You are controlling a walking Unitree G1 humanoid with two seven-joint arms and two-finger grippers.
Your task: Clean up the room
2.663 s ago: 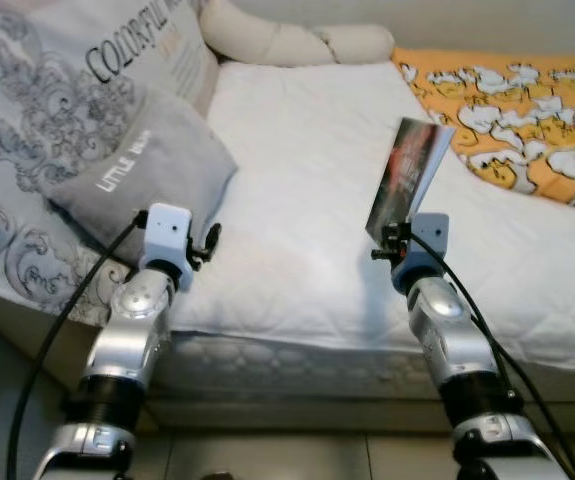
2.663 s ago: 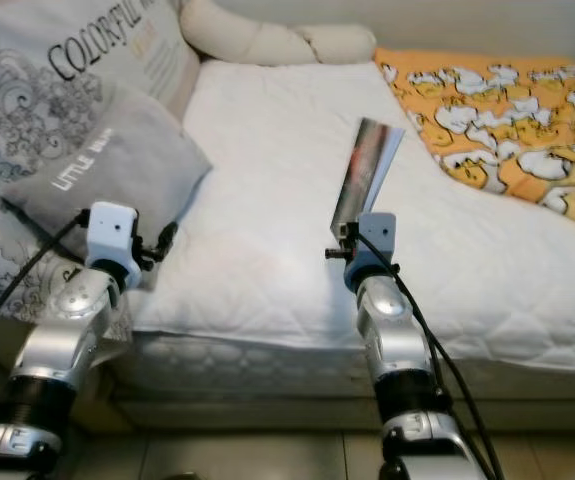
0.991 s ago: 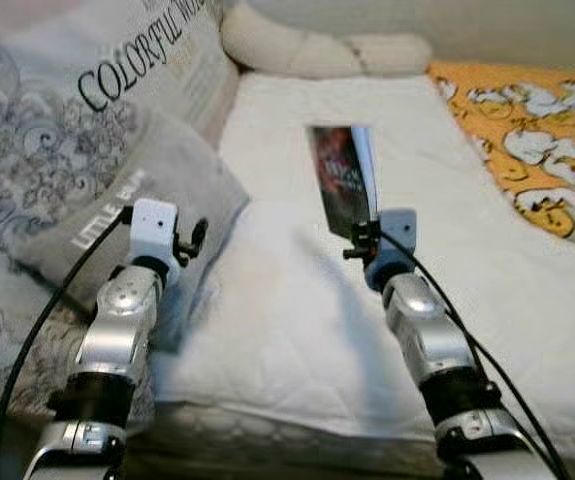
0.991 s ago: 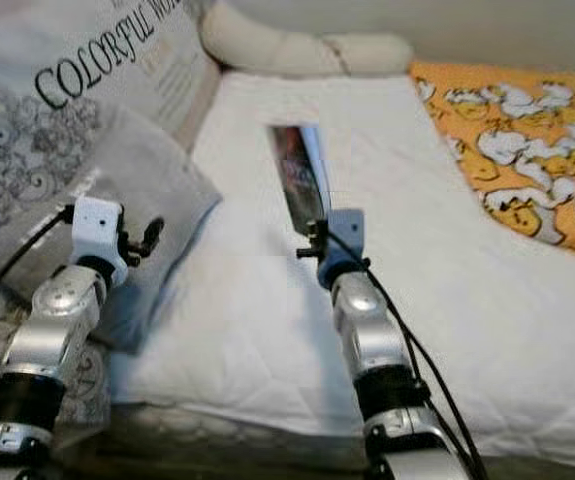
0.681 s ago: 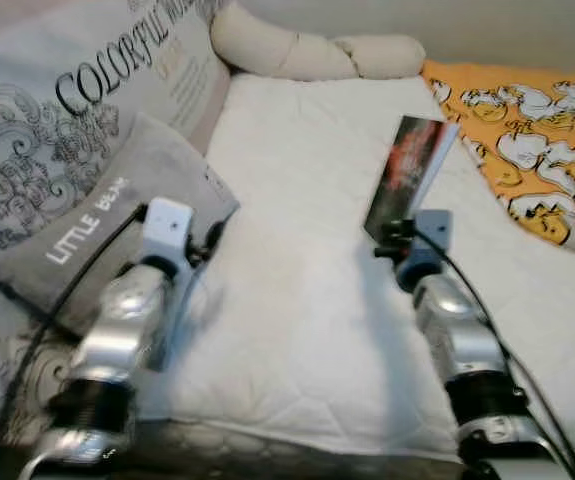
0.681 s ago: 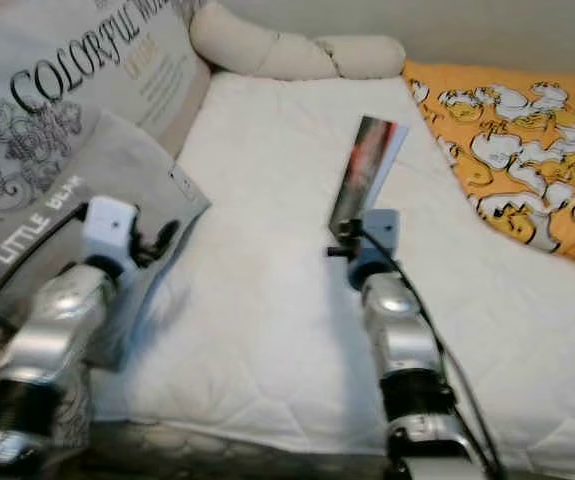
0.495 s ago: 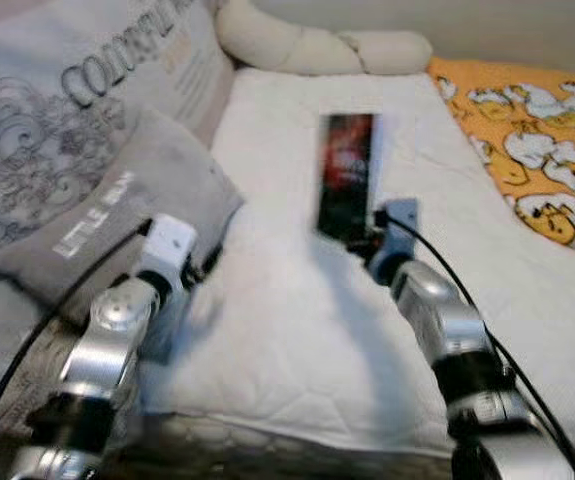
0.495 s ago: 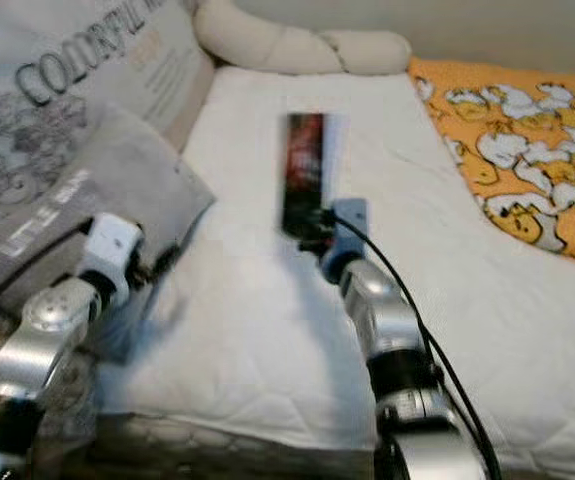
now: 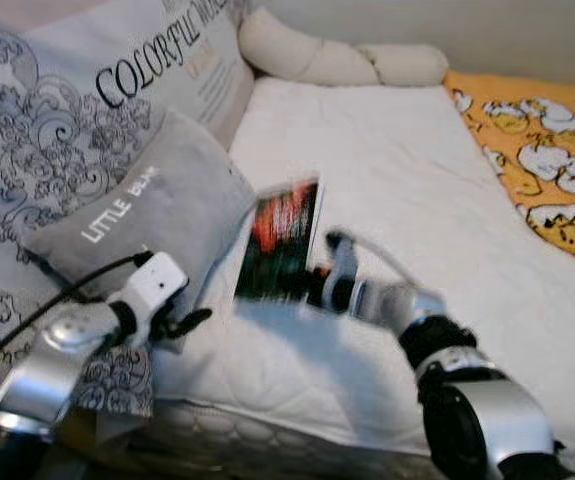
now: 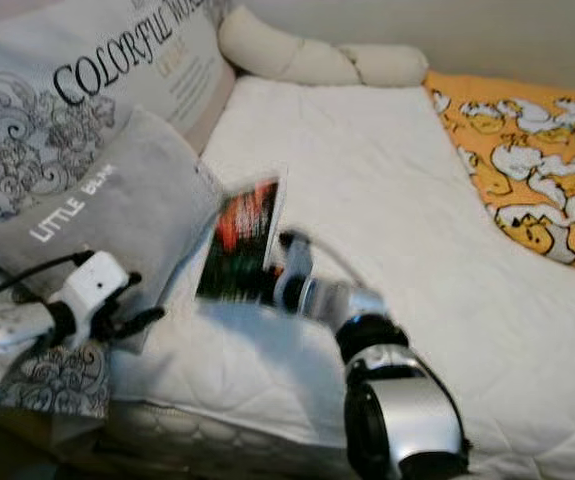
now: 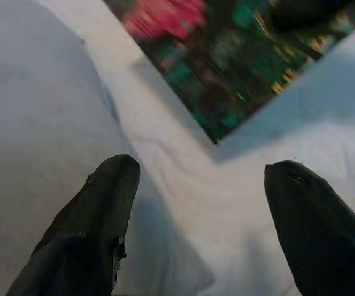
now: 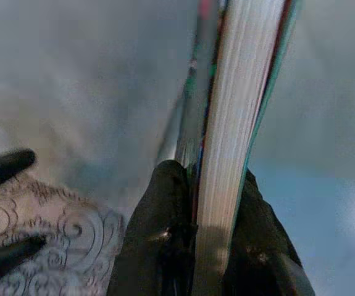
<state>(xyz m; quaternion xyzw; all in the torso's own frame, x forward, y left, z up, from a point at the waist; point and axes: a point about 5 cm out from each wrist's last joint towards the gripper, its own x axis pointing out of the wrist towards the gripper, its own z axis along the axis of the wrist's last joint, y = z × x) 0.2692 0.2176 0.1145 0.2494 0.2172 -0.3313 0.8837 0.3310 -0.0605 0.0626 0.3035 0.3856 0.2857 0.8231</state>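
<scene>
A thin book [image 9: 277,240] with a dark red and green cover is pinched at its lower edge by my right gripper [image 9: 319,290], which is shut on it. The book tilts just above the white mattress [image 9: 397,170], beside the grey "LITTLE BEAR" pillow [image 9: 157,215]. In the right wrist view the book's page edge [image 12: 239,111] runs between the two black fingers [image 12: 165,209]. My left gripper [image 9: 195,320] hangs open at the bed's near left edge, below that pillow. In the left wrist view its fingers [image 11: 97,216] stand wide apart, with the book [image 11: 226,55] a little ahead of them.
A large patterned "COLORFUL" pillow [image 9: 87,100] leans at the left behind the grey one. A cream bolster [image 9: 337,62] lies along the head of the bed. An orange duck-print blanket [image 9: 552,170] covers the right side.
My right arm has swung the book left and down, from upright over the middle of the bed to beside the grey pillow. The left arm has sunk lower. The camera has shifted.
</scene>
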